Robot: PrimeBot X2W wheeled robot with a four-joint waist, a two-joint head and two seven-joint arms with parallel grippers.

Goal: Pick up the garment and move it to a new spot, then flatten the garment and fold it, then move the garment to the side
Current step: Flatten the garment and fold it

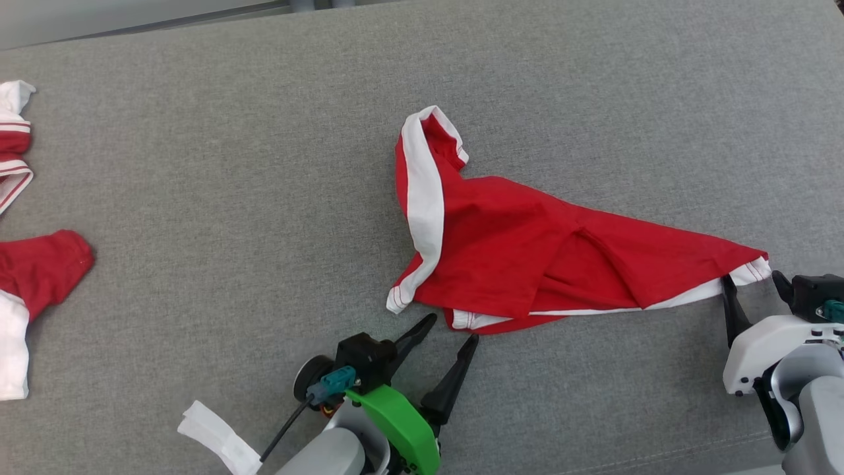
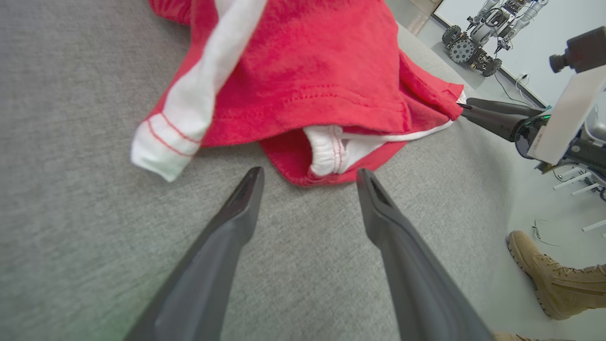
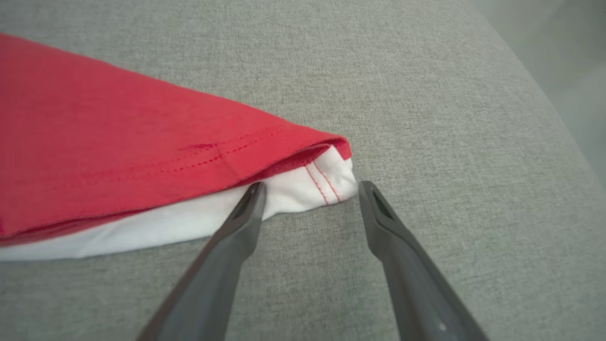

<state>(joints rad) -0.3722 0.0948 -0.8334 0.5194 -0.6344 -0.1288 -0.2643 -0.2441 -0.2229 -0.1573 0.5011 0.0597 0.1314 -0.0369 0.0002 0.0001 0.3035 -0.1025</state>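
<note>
1. Far off to the left of both grippers, other red and white clothes (image 1: 26,277) are lying on the grey table (image 1: 198,198), well apart from the work.
2. The left gripper (image 1: 453,327) is hanging low over the table. Its jaws are standing wide open and holding nothing. The near edge of the garment (image 1: 501,251) is lying just in front of the jaw tips, with a small white fold facing the gap.
3. The garment is lying crumpled between the two grippers. It is not flat yet.
4. The right gripper (image 1: 752,278) is sitting at the garment's pointed right corner. Its jaws are wide open too and gripping nothing. The white corner is poking in between the tips, touching the left one.
5. I think the robot is getting ready to grab the cloth, to lift it or pull it flat. Next, both pairs of jaws are going to need to slide forward a little and close tight on the cloth.
</note>
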